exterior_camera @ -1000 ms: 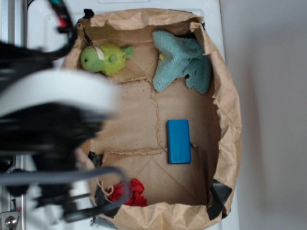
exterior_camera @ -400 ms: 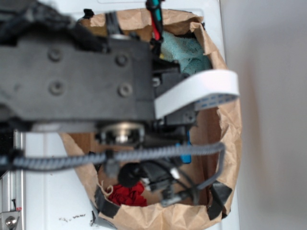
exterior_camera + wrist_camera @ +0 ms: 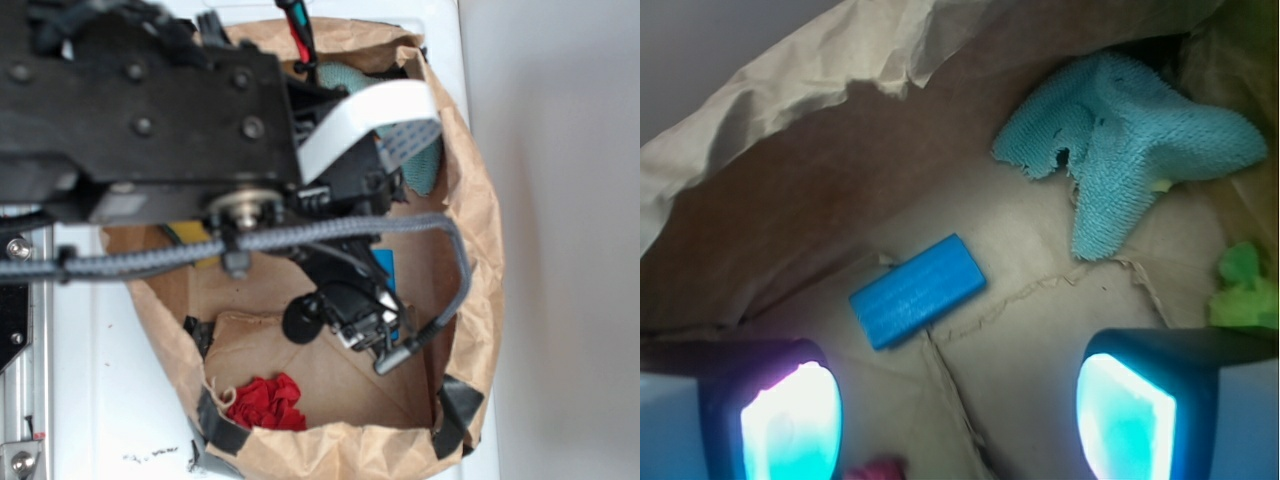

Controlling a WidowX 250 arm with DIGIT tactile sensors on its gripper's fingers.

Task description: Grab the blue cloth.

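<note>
Wrist view: blue cloth (image 3: 1130,150) bunched in a far corner of the paper-bag tray (image 3: 790,80), against its wall, untouched. Blue block (image 3: 917,290) lies mid-floor, nearer the claw (image 3: 958,420); green plush (image 3: 1245,290) sits beside the cloth. Risk: a short descent lands on the block, or fingers snag the bag wall. Claw fingers spread apart, empty, hanging above the floor, pointing down.
</note>
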